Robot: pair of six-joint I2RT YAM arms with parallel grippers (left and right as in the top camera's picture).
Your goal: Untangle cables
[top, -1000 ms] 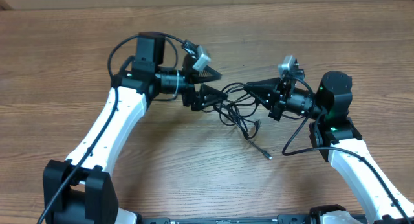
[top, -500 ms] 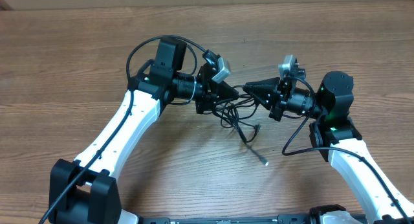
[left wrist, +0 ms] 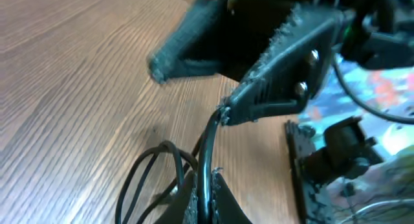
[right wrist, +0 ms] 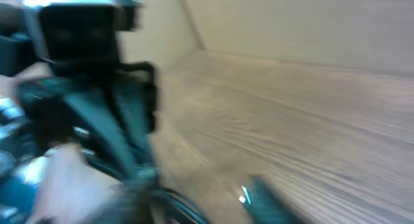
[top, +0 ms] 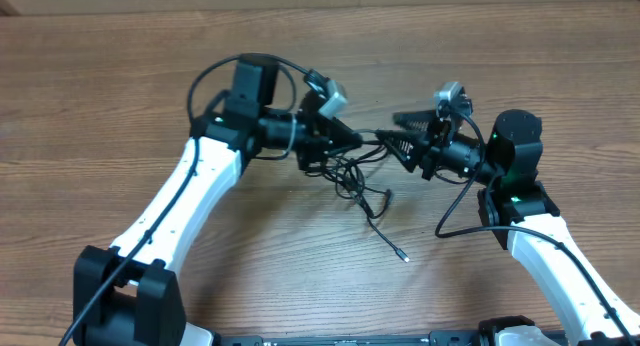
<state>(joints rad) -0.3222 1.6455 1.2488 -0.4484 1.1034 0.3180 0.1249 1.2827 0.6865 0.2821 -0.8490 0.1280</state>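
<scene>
Black cables (top: 356, 180) held above wood-grain table (top: 100, 106)

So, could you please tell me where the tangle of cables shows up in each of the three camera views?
Overhead: cables at centre, between left claw and right claw.
Left wrist: bottom centre, one strand running up to the right claw.
Right wrist: too blurred to tell.
Shared landmark: the wood-grain table.

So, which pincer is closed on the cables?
The left pincer: its jaws are shut on a strand of the cables. The right pincer differs, since its jaws stand apart.
</scene>
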